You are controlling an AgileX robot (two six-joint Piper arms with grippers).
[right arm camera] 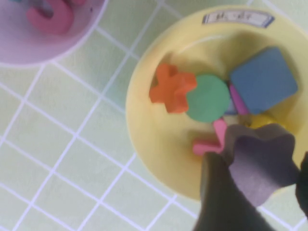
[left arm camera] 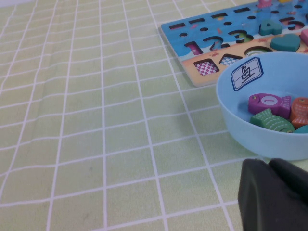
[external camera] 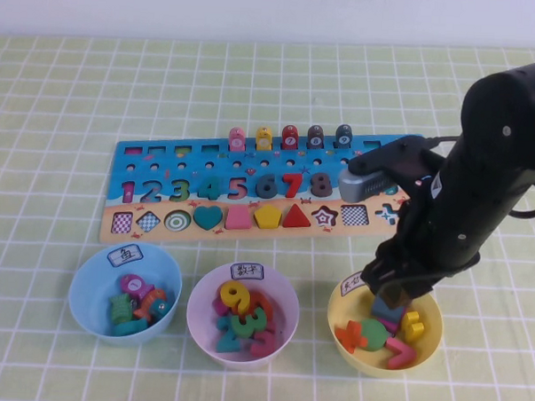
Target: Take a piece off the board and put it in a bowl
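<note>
- The light blue bowl (external camera: 94,277) stands near the table's (external camera: 58,111) front edge, at the left, with small fish-shaped pieces (external camera: 139,303) inside.
- The left gripper (left arm camera: 274,197) is raised above the table beside it; I cannot tell how its jaws stand.
- The pink bowl (external camera: 202,326), in the middle, holds coloured numbers (external camera: 240,319).
- The board (external camera: 135,172) lies behind all three bowls.
- The yellow bowl (external camera: 343,344), at the right, holds an orange cross (right arm camera: 171,89), a green disc (right arm camera: 208,97), a blue square (right arm camera: 263,80), and pink and yellow pieces.
- The right gripper (right arm camera: 262,178) hangs over this bowl, its jaws closed on the purple-brown star (right arm camera: 261,162), above the other pieces.
</note>
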